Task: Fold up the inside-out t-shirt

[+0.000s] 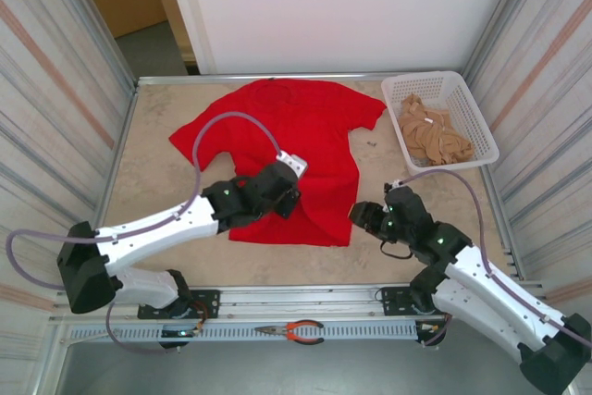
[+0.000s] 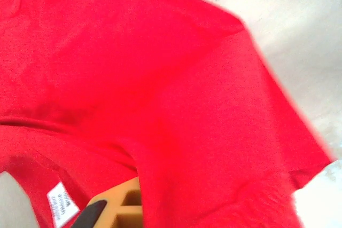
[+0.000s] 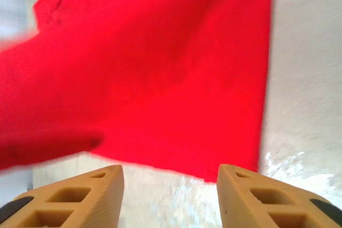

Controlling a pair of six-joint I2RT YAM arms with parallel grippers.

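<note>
A red t-shirt [image 1: 305, 136] lies spread on the beige table [image 1: 157, 182], with its sleeves out to the left and right at the far side. The left gripper [image 1: 282, 199] is raised over the middle of the shirt and touches the cloth. The right gripper [image 1: 359, 215] is just beside the near right corner of the hem. At the far right stands a white basket [image 1: 483, 127] with tan cloth [image 1: 430, 131] inside. Pliers [image 1: 294, 330] with red handles lie on the metal rail [image 1: 120, 332] between the arm bases.
</note>
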